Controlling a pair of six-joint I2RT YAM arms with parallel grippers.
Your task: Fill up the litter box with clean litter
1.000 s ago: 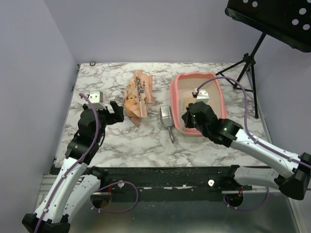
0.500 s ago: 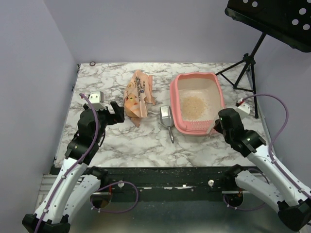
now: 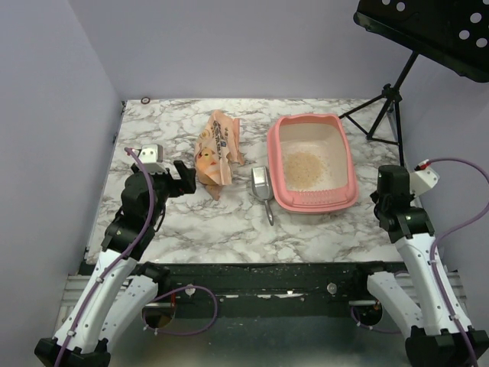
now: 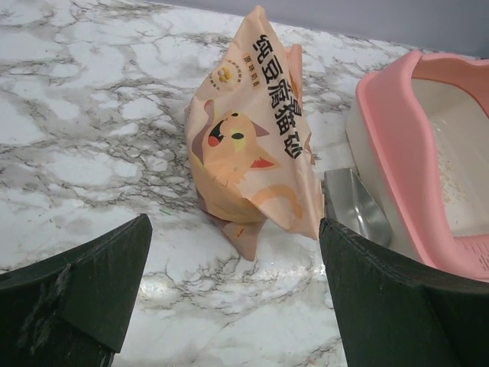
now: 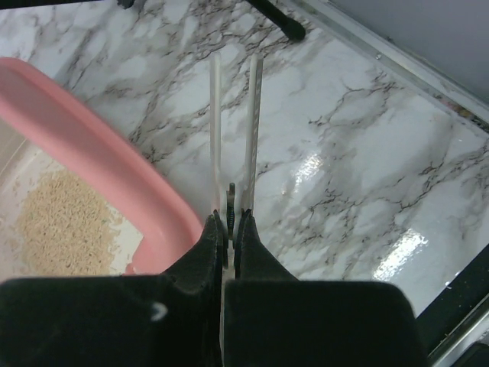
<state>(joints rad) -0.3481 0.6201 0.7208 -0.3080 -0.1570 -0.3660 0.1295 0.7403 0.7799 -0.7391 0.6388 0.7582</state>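
Pink plastic rectangular litter box [image 3: 272,164], rounded corners, raised rim: sits on the grey-veined white marble bench [image 3: 153,130], right of centre. Contents: beige-tan sandy litter [image 3: 306,164], a patch in the middle of the pale floor.

Orange-tan paper bag with cartoon cat face [image 3: 215,149]: lies left of the box, apart from it.

Grey metal scoop [image 3: 261,186]: lies between bag and box, handle toward the near edge.

Left arm: reaches up and forward from its near-left base, elbow bent. The left tool [image 3: 182,177] faces the bag, jaws spread wide, nothing between them.

Right arm: rises steeply from its near-right base, wrist tipped downward. The right tool [image 5: 229,222] hangs over bare bench just beside the box's right rim, jaws pressed together on something thin and pale.
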